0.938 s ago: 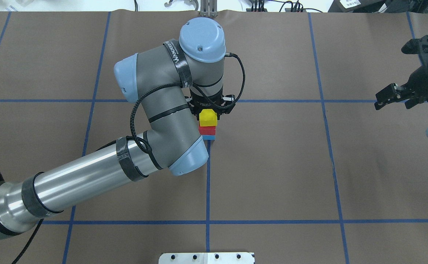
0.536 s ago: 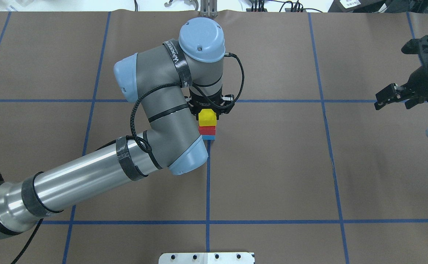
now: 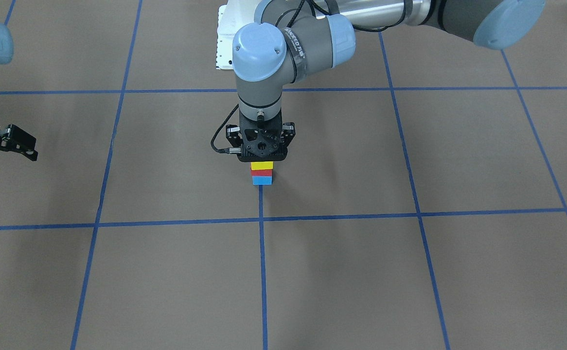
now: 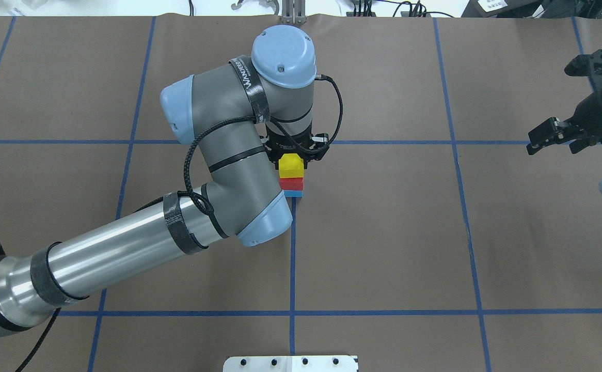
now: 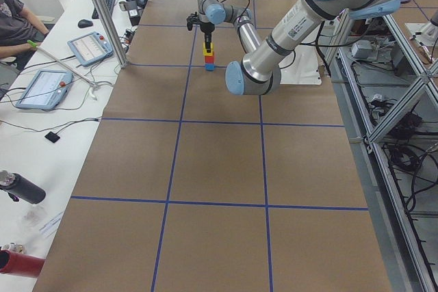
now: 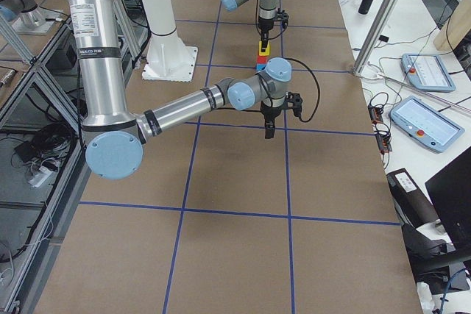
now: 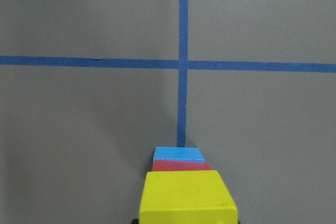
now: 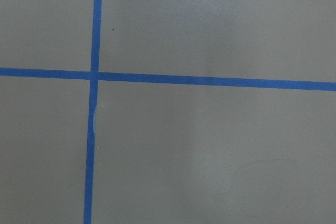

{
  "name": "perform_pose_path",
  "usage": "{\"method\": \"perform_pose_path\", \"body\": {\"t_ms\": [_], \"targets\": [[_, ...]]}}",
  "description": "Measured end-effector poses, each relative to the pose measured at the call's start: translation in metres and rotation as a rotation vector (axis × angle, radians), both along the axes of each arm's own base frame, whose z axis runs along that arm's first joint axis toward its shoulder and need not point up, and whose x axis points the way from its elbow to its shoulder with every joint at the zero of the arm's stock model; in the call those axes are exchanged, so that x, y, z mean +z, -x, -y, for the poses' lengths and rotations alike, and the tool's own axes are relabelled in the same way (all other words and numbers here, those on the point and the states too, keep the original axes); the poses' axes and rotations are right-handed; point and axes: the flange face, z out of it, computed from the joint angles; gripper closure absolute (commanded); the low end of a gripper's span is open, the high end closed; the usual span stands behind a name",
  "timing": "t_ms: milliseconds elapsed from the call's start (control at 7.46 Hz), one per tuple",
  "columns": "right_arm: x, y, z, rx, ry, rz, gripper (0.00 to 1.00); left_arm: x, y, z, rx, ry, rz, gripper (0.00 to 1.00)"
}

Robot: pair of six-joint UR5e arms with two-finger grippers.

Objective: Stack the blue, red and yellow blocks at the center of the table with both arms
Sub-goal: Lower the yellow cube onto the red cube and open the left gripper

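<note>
Overhead view: a three-block stack stood near the frame's centre on the brown table [image 4: 383, 232], on a blue tape line [image 4: 291, 258]. The blue block [image 4: 293, 194] lay lowest, the red block [image 4: 291, 183] on it and the yellow block [image 4: 291, 166] on top. The left gripper [image 4: 292, 155] hung straight above, its fingers drawn in narrowly against the yellow block's two sides and apparently pinching it. At the right edge, the right gripper [image 4: 551, 106] was spread wide, held nothing and was well away from the stack.

Front-facing view: the stack sat just below the dark gripper body at centre, each block squarely over the one beneath. The fingertips were hidden.

Both side views: the stack appeared small and upright under the arm reaching to mid-table. No grip could be judged there.

Left wrist view: the yellow block filled the bottom centre, with red and blue edges showing beyond it. No fingers showed.

Right wrist view: only the table and tape showed.

The blocks looked small, stiff, light and smooth-faced. They are probably best held by two opposite flat sides. The stack would likely topple from any sideways nudge.
</note>
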Motion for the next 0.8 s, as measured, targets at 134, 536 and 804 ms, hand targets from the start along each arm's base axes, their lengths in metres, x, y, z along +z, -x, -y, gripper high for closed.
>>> {"method": "perform_pose_path", "body": {"t_ms": [134, 536, 804], "targets": [[-0.0001, 0.0000, 0.0000, 0.000, 0.000, 0.000, 0.00, 0.0000, -0.0003, -0.0003, 0.001, 0.000, 0.000, 1.00], [-0.0003, 0.0001, -0.0001, 0.000, -0.001, 0.001, 0.00, 0.0001, -0.0003, -0.0003, 0.008, -0.006, 0.000, 1.00], [-0.0002, 0.0000, 0.0000, 0.000, -0.001, 0.001, 0.00, -0.0004, -0.0004, -0.0009, 0.019, -0.016, -0.002, 1.00]]}}
